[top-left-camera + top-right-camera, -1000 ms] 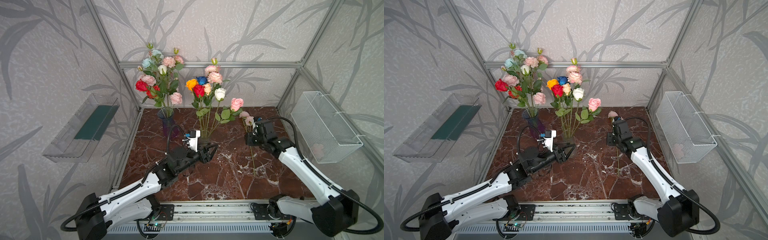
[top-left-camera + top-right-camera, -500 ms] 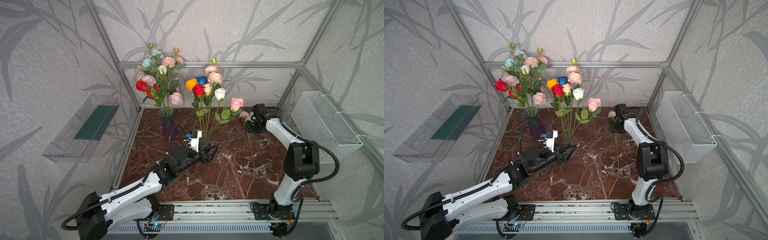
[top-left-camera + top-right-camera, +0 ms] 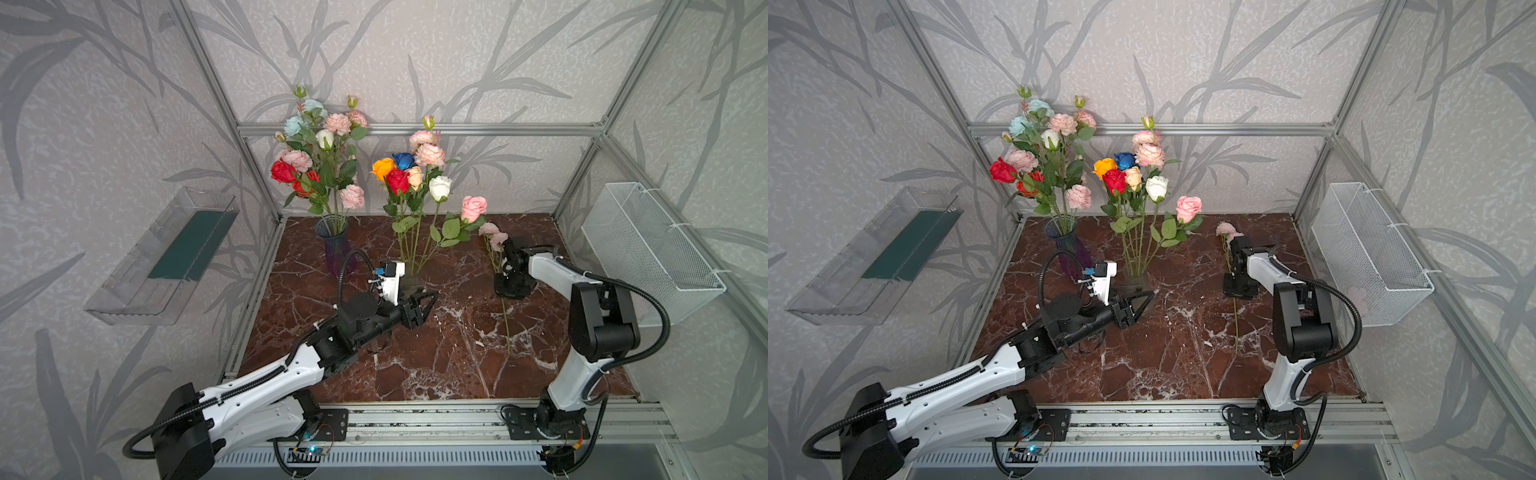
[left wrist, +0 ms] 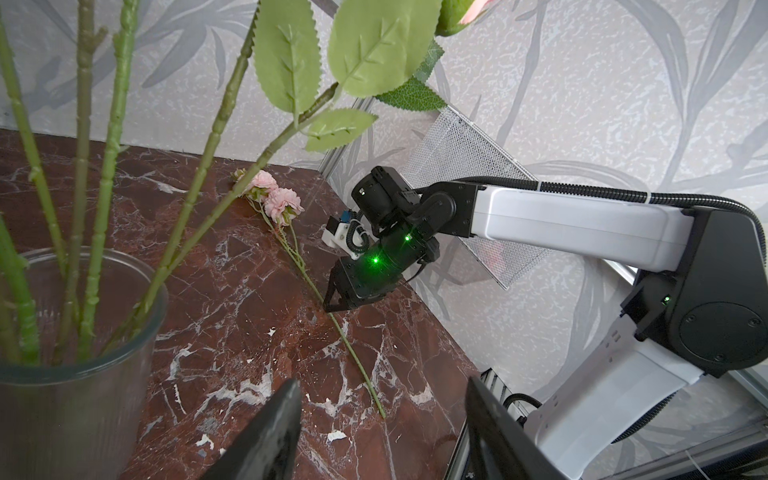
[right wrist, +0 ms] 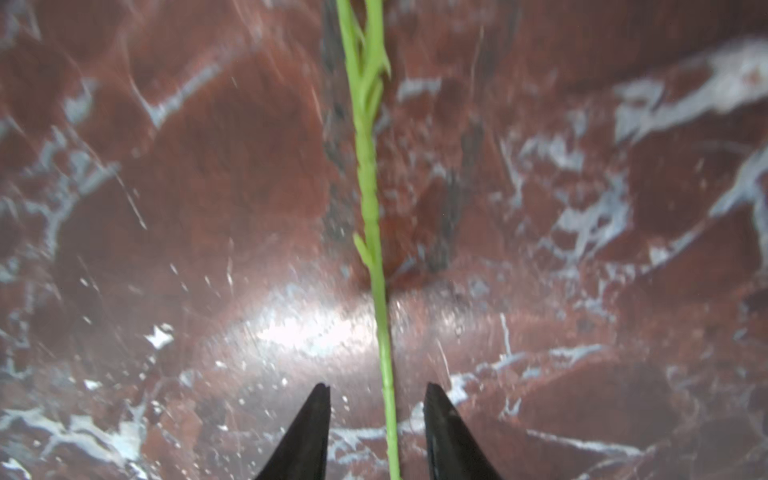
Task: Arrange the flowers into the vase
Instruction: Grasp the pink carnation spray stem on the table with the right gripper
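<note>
A pink flower (image 3: 492, 235) (image 3: 1227, 230) lies flat on the marble table, its green stem (image 5: 370, 187) running toward the front. My right gripper (image 3: 513, 291) (image 5: 377, 386) points down over that stem. It is open, with a jaw on each side of the stem and a gap to both. Several flowers (image 3: 320, 166) stand in a purple vase (image 3: 338, 253) at the back left. More flowers (image 3: 409, 174) stand in a clear glass vase (image 4: 83, 332) at the centre. My left gripper (image 3: 430, 301) (image 4: 382, 382) hovers open and empty beside the clear vase.
A white wire basket (image 3: 648, 249) hangs on the right wall and a clear plastic tray (image 3: 166, 257) on the left wall. Aluminium frame posts stand at the back corners. A metal rail (image 3: 415, 419) runs along the table's front edge.
The right arm's elbow has folded up, and its gripper has come down onto the lying flower's stem, further from the bloom. The left arm has hardly moved.
</note>
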`<action>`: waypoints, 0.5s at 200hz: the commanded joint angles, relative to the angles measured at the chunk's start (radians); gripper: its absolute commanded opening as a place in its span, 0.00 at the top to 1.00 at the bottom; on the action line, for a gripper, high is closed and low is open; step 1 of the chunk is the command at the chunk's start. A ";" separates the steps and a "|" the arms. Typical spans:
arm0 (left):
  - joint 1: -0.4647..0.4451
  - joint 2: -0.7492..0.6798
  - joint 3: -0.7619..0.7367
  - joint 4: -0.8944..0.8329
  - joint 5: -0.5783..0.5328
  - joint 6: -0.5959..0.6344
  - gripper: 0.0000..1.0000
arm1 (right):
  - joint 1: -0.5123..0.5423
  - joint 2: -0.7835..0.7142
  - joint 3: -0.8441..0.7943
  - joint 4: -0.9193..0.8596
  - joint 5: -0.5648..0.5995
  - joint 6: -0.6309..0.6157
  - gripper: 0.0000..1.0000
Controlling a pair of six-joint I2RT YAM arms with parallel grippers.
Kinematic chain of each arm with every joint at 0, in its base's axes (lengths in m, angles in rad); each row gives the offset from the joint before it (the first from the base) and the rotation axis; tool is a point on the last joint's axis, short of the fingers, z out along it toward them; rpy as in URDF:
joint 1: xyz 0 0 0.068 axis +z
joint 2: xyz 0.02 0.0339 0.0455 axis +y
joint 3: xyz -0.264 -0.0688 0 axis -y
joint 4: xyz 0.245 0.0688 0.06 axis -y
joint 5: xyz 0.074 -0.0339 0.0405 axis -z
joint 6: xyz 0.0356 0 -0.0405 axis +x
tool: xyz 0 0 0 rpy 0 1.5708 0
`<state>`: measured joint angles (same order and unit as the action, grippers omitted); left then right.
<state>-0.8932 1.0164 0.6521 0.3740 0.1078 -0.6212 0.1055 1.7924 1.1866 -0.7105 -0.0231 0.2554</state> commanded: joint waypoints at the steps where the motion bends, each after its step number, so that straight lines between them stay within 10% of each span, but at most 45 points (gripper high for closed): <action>1: -0.004 0.008 0.030 0.019 0.016 0.000 0.37 | 0.002 -0.037 -0.049 0.038 0.038 0.013 0.63; 100: -0.009 -0.028 0.027 0.008 -0.022 0.039 0.37 | 0.001 -0.062 -0.115 0.095 -0.008 0.017 1.00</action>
<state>-0.8974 1.0206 0.6521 0.3714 0.1051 -0.6128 0.1055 1.7996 1.0988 -0.6266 -0.0277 0.2642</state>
